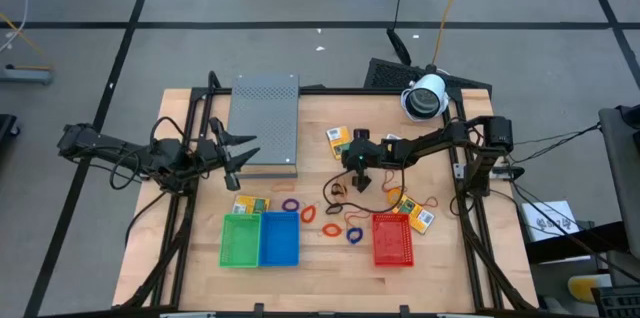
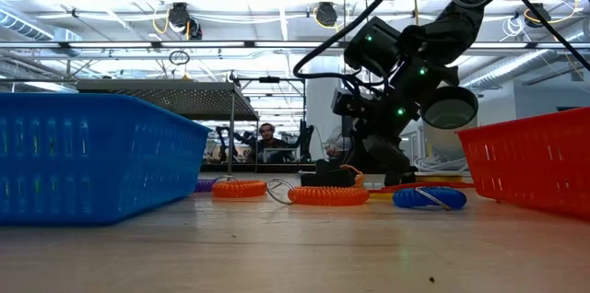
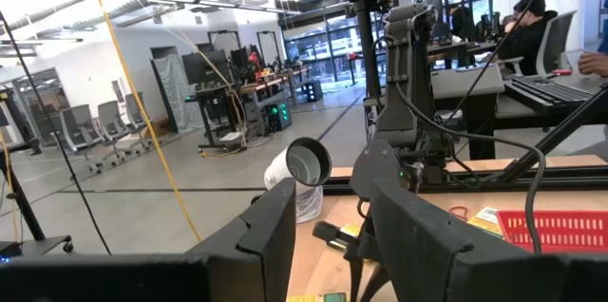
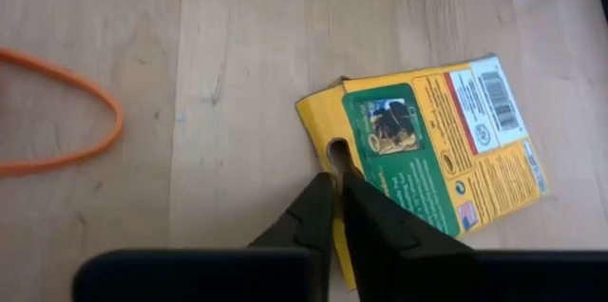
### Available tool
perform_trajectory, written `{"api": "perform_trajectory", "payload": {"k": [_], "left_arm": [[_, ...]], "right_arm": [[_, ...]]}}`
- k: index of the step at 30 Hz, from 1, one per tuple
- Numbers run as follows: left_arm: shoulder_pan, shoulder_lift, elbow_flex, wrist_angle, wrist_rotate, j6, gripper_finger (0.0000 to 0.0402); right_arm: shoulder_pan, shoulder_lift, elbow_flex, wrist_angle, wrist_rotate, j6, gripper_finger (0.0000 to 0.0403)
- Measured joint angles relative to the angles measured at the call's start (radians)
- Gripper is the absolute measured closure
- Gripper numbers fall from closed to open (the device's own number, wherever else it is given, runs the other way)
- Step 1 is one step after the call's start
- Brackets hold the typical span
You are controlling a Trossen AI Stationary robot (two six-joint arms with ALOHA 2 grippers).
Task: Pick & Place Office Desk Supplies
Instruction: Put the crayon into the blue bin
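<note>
A yellow packet [image 4: 427, 141] with a green panel lies flat on the wooden table [image 1: 440, 268]. My right gripper [image 4: 334, 180] is shut at the packet's hang-hole end, near the table's middle [image 1: 360, 174]. My left gripper [image 1: 240, 158] hangs open and raised at the left, beside the grey perforated box [image 1: 265, 123], with nothing between its fingers [image 3: 275, 226]. More yellow packets [image 1: 338, 138], [image 1: 252, 204], [image 1: 416, 214] lie about. Rubber bands, purple [image 1: 291, 204], orange [image 1: 308, 213], red [image 1: 352, 220] and blue [image 1: 354, 235], lie near the bins. My right gripper has its fingers [image 4: 380, 217] closed on the packet's short end beside the hang hole [image 4: 328, 145]. They slant down from the table's right side and run along that edge, one over the card and one just off it. The packet rests flat on the table.
A green bin [image 1: 240, 240], a blue bin [image 1: 280, 238] and a red bin [image 1: 393, 239] stand in a row toward the near edge. A loose orange band [image 4: 66, 122] lies close to the held packet. A white round container sits at the far right.
</note>
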Motion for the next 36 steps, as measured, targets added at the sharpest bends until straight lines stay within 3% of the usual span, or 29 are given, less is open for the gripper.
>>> {"api": "perform_trajectory", "payload": {"k": [17, 20, 25, 36], "left_arm": [[0.000, 0.000, 0.000, 0.000, 0.000, 0.000, 0.0256], [0.000, 0.000, 0.000, 0.000, 0.000, -0.001, 0.0256], [0.000, 0.000, 0.000, 0.001, -0.014, -0.010, 0.0256], [-0.012, 0.000, 0.000, 0.001, -0.025, -0.046, 0.0256]], "right_arm": [[0.013, -0.034, -0.002, 0.011, -0.005, 0.094, 0.0402], [0.033, -0.087, -0.002, 0.007, -0.009, 0.110, 0.0402], [0.054, -0.197, -0.001, 0.004, -0.109, 0.157, 0.0403], [0.121, -0.431, 0.000, -0.068, -0.170, 0.201, 0.0403]]}}
